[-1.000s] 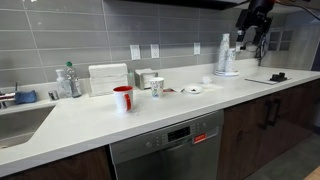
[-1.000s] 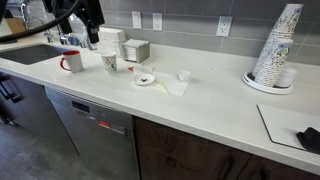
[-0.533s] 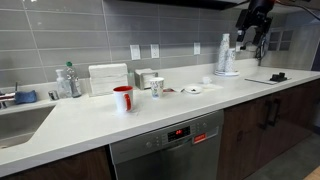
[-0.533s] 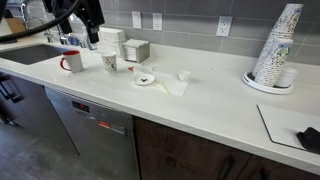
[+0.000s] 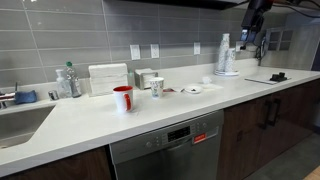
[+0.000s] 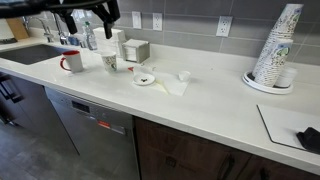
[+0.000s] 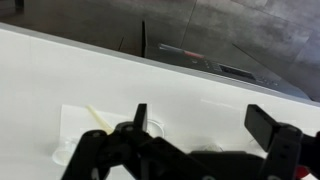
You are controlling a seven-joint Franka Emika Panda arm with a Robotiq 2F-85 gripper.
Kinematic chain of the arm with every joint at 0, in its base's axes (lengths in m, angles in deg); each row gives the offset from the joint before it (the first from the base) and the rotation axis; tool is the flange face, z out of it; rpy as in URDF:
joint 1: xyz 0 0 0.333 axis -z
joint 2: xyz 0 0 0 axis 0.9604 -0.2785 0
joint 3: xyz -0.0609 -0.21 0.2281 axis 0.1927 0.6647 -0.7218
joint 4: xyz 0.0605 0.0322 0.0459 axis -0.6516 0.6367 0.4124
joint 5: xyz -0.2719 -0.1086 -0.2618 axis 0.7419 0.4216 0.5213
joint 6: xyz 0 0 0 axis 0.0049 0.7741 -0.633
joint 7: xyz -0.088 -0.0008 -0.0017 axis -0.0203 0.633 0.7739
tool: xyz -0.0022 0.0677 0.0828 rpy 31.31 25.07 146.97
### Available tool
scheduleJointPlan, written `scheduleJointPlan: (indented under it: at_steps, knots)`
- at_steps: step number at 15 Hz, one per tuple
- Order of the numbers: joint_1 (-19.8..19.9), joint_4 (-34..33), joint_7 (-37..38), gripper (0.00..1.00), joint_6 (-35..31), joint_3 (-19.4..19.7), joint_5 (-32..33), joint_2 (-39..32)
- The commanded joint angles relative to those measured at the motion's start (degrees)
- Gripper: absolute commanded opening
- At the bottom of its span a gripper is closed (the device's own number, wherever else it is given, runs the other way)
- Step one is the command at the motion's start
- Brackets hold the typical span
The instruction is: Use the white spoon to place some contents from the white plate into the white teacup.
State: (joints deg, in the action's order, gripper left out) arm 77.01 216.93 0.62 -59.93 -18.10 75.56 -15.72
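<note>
- We see the gripper [image 7: 200, 122] with its jaws spread wide apart and nothing between them
- It hangs high above the counter [image 6: 205, 112]
- The white plate [image 6: 146, 79], with dark bits on it, lies flat on the counter
- The white teacup [image 6: 184, 76] stands near the plate, on the edge of a napkin [image 6: 172, 88]

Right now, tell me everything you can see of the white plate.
The plate is a small, round, flat white saucer, possibly ceramic, lying level on the white counter. Dark reddish bits sit on it. It lies between the marked cup and the low teacup, apart from both. A pale sheet lies close beside it; whether they touch is unclear. Whether a spoon rests on it is too small to tell.
</note>
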Motion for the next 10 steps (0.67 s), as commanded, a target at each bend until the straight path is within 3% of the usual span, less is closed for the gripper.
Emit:
scheduleJointPlan:
  at_steps: [1,6,10]
  knots:
    - [-1.43,-6.08,-12.03,1.00,-0.29,1.71,0.44,-7.85]
    - [-0.24,-11.56,-24.60,1.00,-8.89,1.66,-3.55,-18.58]
    - [2.18,-15.13,-33.60,1.00,-12.07,1.26,-12.58,-26.89]
